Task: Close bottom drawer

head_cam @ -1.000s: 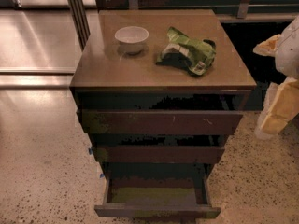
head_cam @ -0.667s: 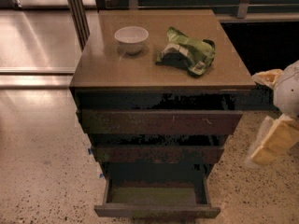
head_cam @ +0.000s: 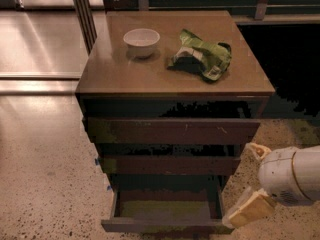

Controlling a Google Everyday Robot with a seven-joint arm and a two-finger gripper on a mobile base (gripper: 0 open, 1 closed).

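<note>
The bottom drawer (head_cam: 165, 225) is the lowest and narrowest of three dark brown drawers in the cabinet (head_cam: 175, 79). It stands pulled far out, showing its olive-green floor (head_cam: 165, 209). My gripper (head_cam: 250, 184) is low at the right, just beside the open drawer's right front corner. One pale finger (head_cam: 247, 211) points down-left toward that corner, and the other (head_cam: 257, 150) sits higher near the middle drawer's right end. The gripper holds nothing.
A white bowl (head_cam: 141, 40) and a green crumpled chip bag (head_cam: 202, 60) lie on the cabinet top. The top drawer (head_cam: 172, 131) and middle drawer (head_cam: 170, 165) stick out slightly. Speckled floor lies left and right; a metal pole (head_cam: 82, 14) stands behind left.
My gripper has moved down from beside the cabinet top to floor level by the bottom drawer's right front corner. The drawers have not moved.
</note>
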